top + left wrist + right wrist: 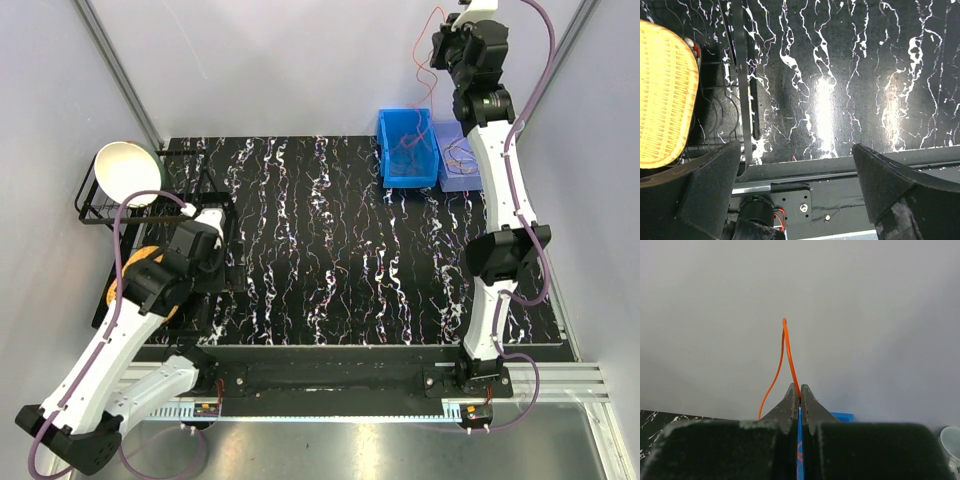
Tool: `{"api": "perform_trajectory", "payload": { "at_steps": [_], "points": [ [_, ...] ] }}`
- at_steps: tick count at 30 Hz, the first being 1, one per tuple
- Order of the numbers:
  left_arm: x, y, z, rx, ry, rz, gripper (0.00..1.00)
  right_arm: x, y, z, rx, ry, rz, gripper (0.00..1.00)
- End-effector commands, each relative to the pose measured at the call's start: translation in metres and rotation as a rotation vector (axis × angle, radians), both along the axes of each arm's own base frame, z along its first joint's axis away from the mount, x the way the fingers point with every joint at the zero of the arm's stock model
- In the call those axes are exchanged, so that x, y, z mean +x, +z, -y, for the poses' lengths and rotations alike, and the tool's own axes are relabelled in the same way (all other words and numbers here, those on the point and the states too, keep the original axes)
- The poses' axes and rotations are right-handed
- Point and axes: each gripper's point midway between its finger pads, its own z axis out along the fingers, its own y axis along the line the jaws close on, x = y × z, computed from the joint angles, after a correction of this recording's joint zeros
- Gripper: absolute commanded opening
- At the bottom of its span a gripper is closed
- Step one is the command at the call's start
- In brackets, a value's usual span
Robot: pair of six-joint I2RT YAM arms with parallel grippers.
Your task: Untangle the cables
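The right hand [800, 390] is clenching an orange cable [788, 352] high above the far edge of the desk [330, 260], the cable trailing down into a blue bin [386, 140]. The left hand [797, 162] is hanging released over the desk's near-left side.

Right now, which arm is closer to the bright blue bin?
Right. The right gripper hangs raised just beyond the blue bin, shut on an orange cable trailing toward it; the left gripper is open, across the table beside the wicker tray.
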Motion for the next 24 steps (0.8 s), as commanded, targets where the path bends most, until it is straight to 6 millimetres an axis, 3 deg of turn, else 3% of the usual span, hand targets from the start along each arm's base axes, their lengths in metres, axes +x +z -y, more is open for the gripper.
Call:
{"api": "perform_trajectory", "payload": {
  "at_steps": [1,5,12,19,24],
  "points": [
    [0.012,0.002,0.001,-0.029,0.044,0.072,0.96,0.021,-0.025,-0.002,0.041,0.036,-0.038,0.00],
    [0.015,0.004,0.006,-0.064,0.041,0.090,0.96,0.038,-0.066,-0.004,0.055,0.037,-0.114,0.00],
    [0.019,0.012,0.014,-0.123,0.019,0.157,0.96,0.050,-0.116,-0.007,0.065,0.038,-0.212,0.00],
    [0.022,0.019,0.014,-0.165,0.025,0.238,0.96,0.053,-0.149,-0.007,0.064,0.031,-0.278,0.00],
    [0.023,0.016,0.013,-0.161,0.041,0.230,0.96,0.056,-0.160,-0.008,0.089,0.033,-0.304,0.00]
  ]
}}
